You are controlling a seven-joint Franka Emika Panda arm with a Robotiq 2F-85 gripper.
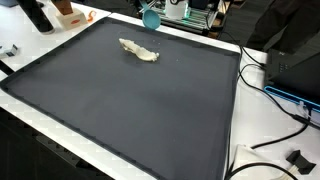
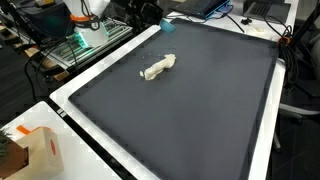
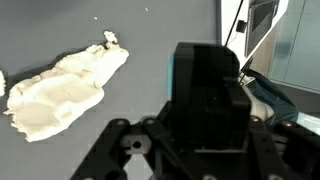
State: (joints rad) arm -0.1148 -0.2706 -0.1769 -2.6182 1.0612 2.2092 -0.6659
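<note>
A lump of cream dough (image 1: pixel 139 50) lies on the far part of a large black mat (image 1: pixel 130 110), also seen in an exterior view as a lump (image 2: pixel 157 67) on the mat (image 2: pixel 190 110). My gripper (image 1: pixel 150 17) hangs at the mat's far edge, just beyond the dough, with something teal at its tip (image 2: pixel 167 30). In the wrist view the gripper's (image 3: pixel 210 100) dark body fills the lower middle and hides its fingertips; teal shows along its edges. The dough (image 3: pixel 65 90) lies to its left, apart from it.
The mat sits on a white table (image 1: pixel 236 150). Cables (image 1: pixel 275 100) and a dark box (image 1: pixel 300 62) stand off the mat's side. An orange-and-white carton (image 2: pixel 35 150) sits at a table corner. Green electronics (image 2: pixel 85 40) lie beyond the mat.
</note>
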